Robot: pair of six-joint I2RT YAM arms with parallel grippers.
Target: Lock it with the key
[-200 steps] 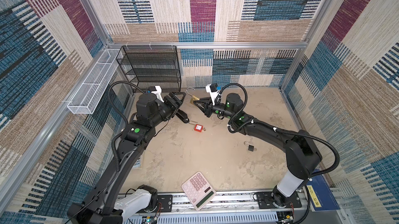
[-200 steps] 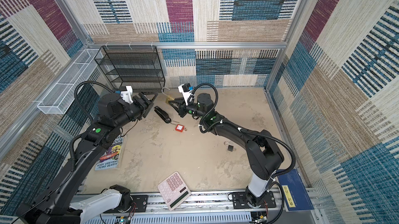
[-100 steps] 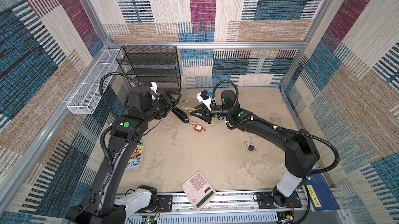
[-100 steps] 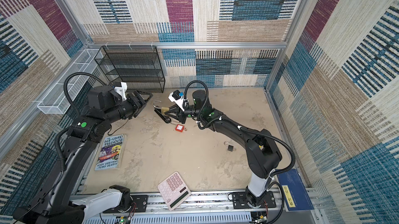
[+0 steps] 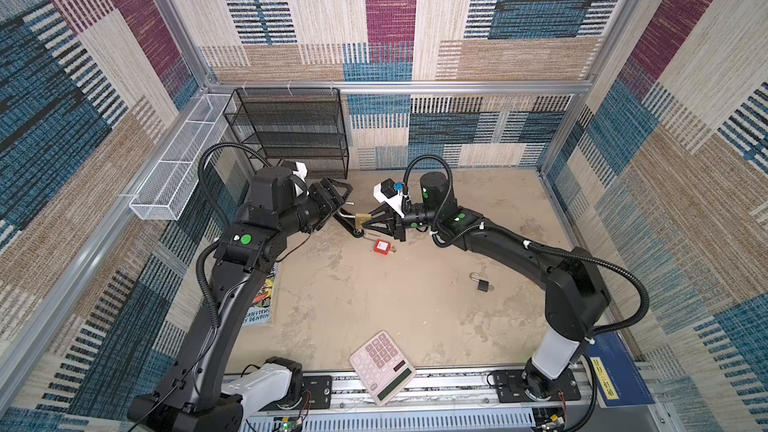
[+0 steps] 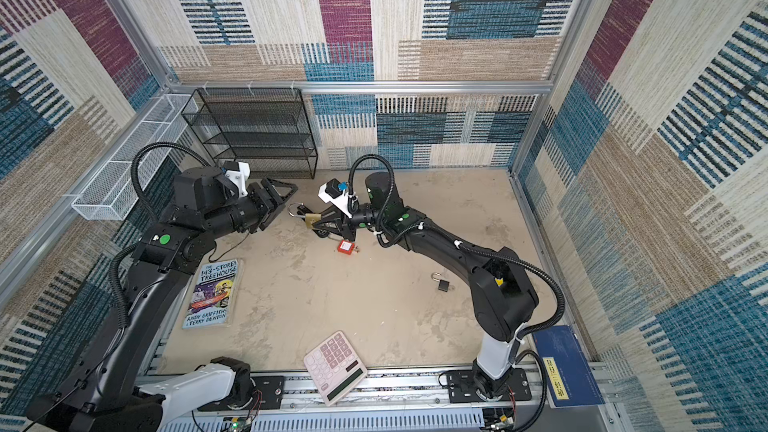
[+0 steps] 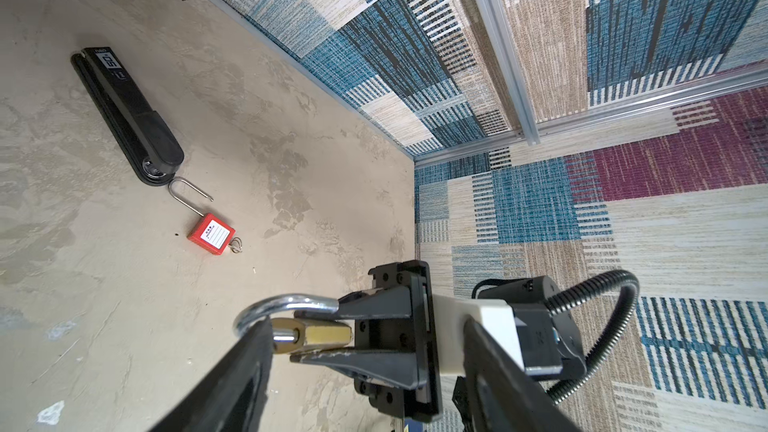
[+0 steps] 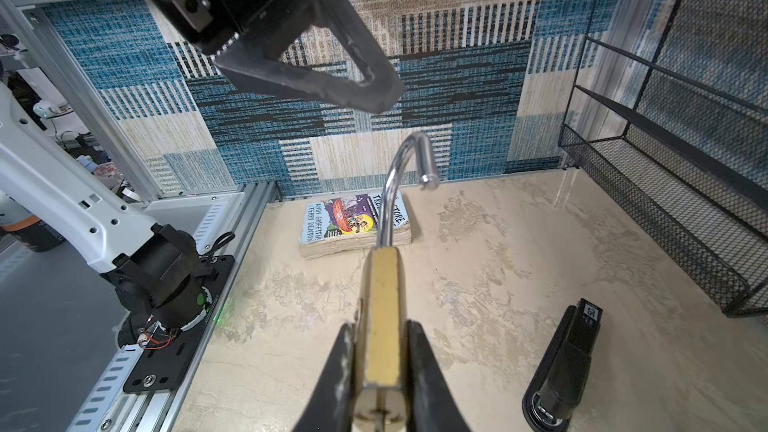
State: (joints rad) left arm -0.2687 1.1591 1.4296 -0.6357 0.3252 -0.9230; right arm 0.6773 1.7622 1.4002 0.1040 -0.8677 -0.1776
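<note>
A brass padlock (image 5: pixel 360 220) (image 6: pixel 311 220) hangs above the floor, my right gripper (image 8: pixel 380 334) shut on its body. Its silver shackle (image 8: pixel 399 168) (image 7: pixel 286 303) is swung open and points at my left gripper (image 5: pixel 343 205) (image 6: pixel 282 207). The left gripper is open, and the shackle's bend lies by one of its fingers (image 7: pixel 253 351); I cannot tell whether they touch. In the right wrist view that gripper's finger (image 8: pixel 332 76) hangs above the shackle, apart from it. No key shows clearly; the brass lock's keyway end faces the right wrist camera.
A red padlock (image 5: pixel 381 247) (image 7: pixel 211 236) with an open shackle lies on the floor beside a black stapler (image 7: pixel 129 118) (image 8: pixel 565 367). A small black padlock (image 5: pixel 482 285), a pink calculator (image 5: pixel 382 367) and a book (image 6: pixel 214 292) also lie there. A black mesh rack (image 5: pixel 291 130) stands at the back.
My right gripper has carried the brass padlock leftward and lower, turning its shackle toward the left gripper. The left arm has only shifted slightly.
</note>
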